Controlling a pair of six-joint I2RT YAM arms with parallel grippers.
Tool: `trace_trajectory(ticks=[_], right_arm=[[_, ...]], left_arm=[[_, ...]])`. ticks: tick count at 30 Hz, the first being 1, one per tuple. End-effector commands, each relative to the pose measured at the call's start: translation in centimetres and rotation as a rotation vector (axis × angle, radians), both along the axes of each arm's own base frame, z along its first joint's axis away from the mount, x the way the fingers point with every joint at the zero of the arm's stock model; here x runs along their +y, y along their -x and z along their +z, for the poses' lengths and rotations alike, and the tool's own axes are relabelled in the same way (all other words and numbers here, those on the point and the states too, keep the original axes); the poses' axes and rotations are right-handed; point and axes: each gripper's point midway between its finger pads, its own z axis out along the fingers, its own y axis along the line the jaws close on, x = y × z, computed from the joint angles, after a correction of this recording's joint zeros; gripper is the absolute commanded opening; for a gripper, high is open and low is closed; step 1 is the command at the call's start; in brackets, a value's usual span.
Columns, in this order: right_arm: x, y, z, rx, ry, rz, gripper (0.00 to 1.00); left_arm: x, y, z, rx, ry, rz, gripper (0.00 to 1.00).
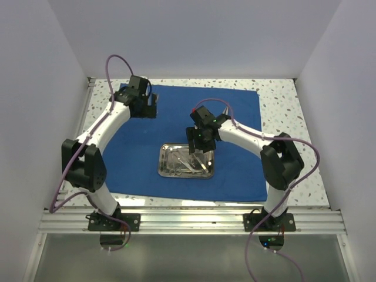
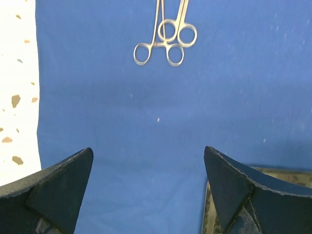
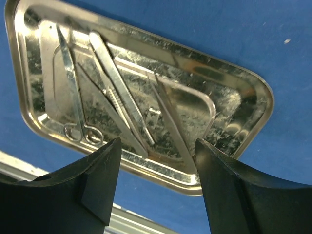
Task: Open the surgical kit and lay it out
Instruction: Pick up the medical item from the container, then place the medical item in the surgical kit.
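Speckled white surface [image 1: 282, 97] carries the blue wrap [image 1: 176, 106] spread flat, with the tray [image 1: 161, 164] at lower centre holding thin instruments [image 3: 117, 92]. Right end effector [image 3: 157, 146] hangs over it, partly open and empty. Left end effector [image 2: 147, 161], upper left, gapes empty; two ring-handled clamps [image 2: 165, 44] lie on the wrap.

Count, as seen:
- Blue cloth [image 1: 235, 111]: 1.
- Steel tray [image 3: 239, 97]: 1.
- Tools lying in the tray: 4 as far as can be told. That is 1 scissors [image 3: 70, 83], 1 scalpel handle [image 3: 117, 83] and 2 slim tweezer-like pieces [image 3: 173, 117].
- Ring-handled clamps [image 2: 157, 29] on the cloth: 2, overlapping.
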Motion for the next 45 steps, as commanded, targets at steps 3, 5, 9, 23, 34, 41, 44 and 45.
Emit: trace_trajectory(ticks=[3,5,9,23,34,41,44,45], right_arm=[[-0.2,-1.9,0.2,-0.061,0.050,-0.003,0.66],[-0.4,-1.9,-1.0,-0.045,0.066,-0.003,0.66],[-0.4,-1.6,-2.7,-0.023,0.085,0.001,0.65],[-0.9,-2.2,-2.1,-0.041,0.121,0.023,0.00],[-5.6,-10.0,8.0,-0.267,0.147,-0.163,0.00],[-12.2,-16.7,7.7,-0.281,0.195,-0.322,0.00],[-13.6,-19.5,6.2,-0.274,0.225,-0.356,0.00],[-13.6,-20.9,5.8,-0.279,0.225,-0.366,0.00]], left_arm=[[0.6,2.7,1.4,-0.017,0.029,0.015,1.00],[0.9,3.4,1.5,-0.018,0.026,0.020,1.00],[1.0,3.9,1.7,-0.019,0.030,0.021,1.00],[0.3,3.5,1.8,-0.017,0.054,0.003,1.00],[0.1,4.1,3.0,-0.040,0.074,-0.018,1.00],[-2.4,4.9,4.2,-0.069,0.193,-0.103,1.00],[-4.3,5.9,3.9,-0.041,0.212,-0.138,1.00],[-4.8,6.2,3.8,-0.034,0.215,-0.143,1.00]])
